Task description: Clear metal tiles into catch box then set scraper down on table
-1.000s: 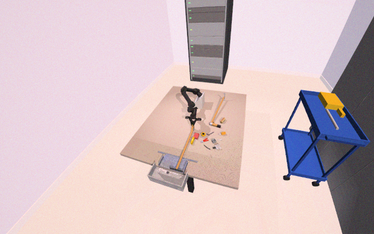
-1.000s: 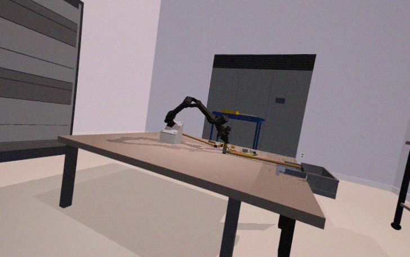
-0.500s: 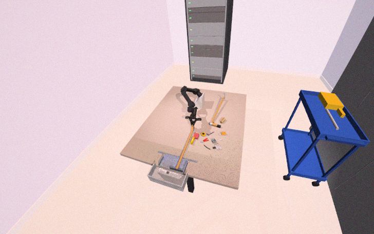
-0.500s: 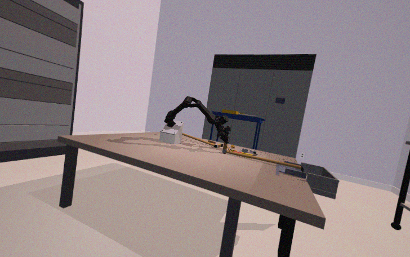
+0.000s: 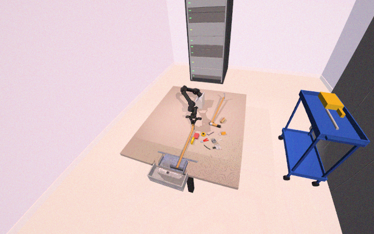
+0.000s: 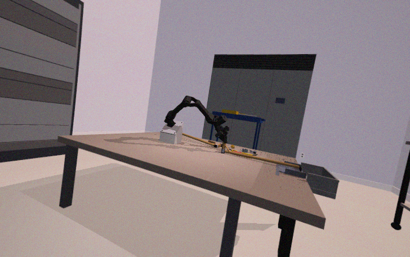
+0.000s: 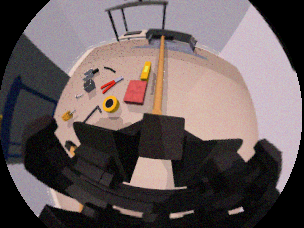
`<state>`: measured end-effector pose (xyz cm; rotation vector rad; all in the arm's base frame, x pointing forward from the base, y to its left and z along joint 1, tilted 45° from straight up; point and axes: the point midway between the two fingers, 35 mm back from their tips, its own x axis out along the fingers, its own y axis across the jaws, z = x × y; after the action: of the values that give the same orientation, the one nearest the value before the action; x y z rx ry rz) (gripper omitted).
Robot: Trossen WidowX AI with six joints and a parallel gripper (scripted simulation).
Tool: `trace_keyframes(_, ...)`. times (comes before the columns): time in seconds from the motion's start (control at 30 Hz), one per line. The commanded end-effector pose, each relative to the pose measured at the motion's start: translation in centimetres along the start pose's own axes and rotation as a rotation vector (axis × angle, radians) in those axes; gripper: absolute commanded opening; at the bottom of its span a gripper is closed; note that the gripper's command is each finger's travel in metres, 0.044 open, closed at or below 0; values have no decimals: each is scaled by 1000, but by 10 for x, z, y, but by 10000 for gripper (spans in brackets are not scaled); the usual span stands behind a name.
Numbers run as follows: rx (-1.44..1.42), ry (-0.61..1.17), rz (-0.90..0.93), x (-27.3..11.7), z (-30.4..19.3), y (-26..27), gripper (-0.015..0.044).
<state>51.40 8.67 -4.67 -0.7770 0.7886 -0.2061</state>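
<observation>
The long scraper has a wooden handle (image 5: 185, 145) (image 6: 257, 156) (image 7: 159, 75) that runs from my gripper to the plate. Its dark blade (image 5: 174, 167) is at the plate's far end, by the catch box. My gripper (image 5: 192, 121) (image 6: 223, 141) (image 7: 158, 122) is shut on the scraper's near end, low over the table. The steel bench plate (image 5: 168, 159) lies at the table's far edge; I can make out no tile on its visible part, but the blade and walls hide some of it. The catch box (image 5: 167, 184) (image 6: 325, 185) holds small pale pieces and a dark one (image 5: 168, 172).
A red block (image 5: 195, 135) (image 7: 135, 92) and a yellow tool (image 5: 192, 140) (image 7: 145, 71) lie close beside the handle. A tape roll (image 5: 203, 134) (image 7: 110, 104), red pliers (image 5: 204, 140) (image 7: 111, 85) and several small parts lie farther out. A long hammer-like tool (image 5: 218, 109) lies near the arm's base.
</observation>
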Motion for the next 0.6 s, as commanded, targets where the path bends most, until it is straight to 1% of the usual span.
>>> trace_keyframes(0.0,-2,-2,2,-6,-3,3,0)
trace_keyframes(0.57,-2,-2,3,-18,-19,7,0)
